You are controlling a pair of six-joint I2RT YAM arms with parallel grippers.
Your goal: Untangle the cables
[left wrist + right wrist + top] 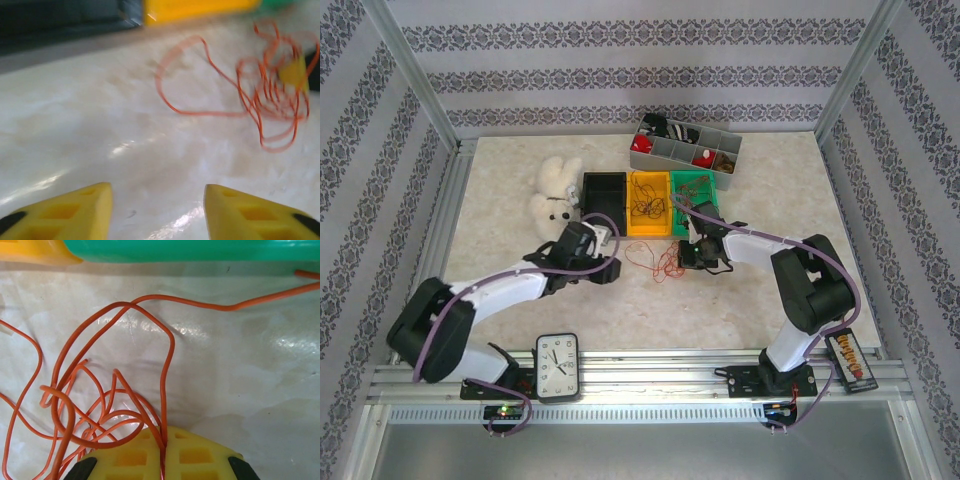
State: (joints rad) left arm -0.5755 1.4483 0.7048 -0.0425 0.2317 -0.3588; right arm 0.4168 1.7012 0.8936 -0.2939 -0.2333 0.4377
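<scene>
The right gripper [164, 440] was clamped on one strand of the cables [658, 262], knotted on the counter [770, 190] just ahead of it; the left gripper [157, 200] stood released nearby, separation judged barely begun.

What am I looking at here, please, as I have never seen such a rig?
These are two white-and-black robot arms, left and right, bolted at a table's near edge, each ending in a yellow two-finger pincer. One picture looks down from above and behind; the other two come from a camera on each wrist. On the pale marbled table lies a tangle of thin orange wire, in front of a black plastic bin, a yellow plastic bin and a green plastic bin. Elsewhere are a grey compartment box, a white plush toy and a white clock. The left pincer is open and empty, the tangle ahead of it. The right pincer is shut on strands of that wire.
</scene>
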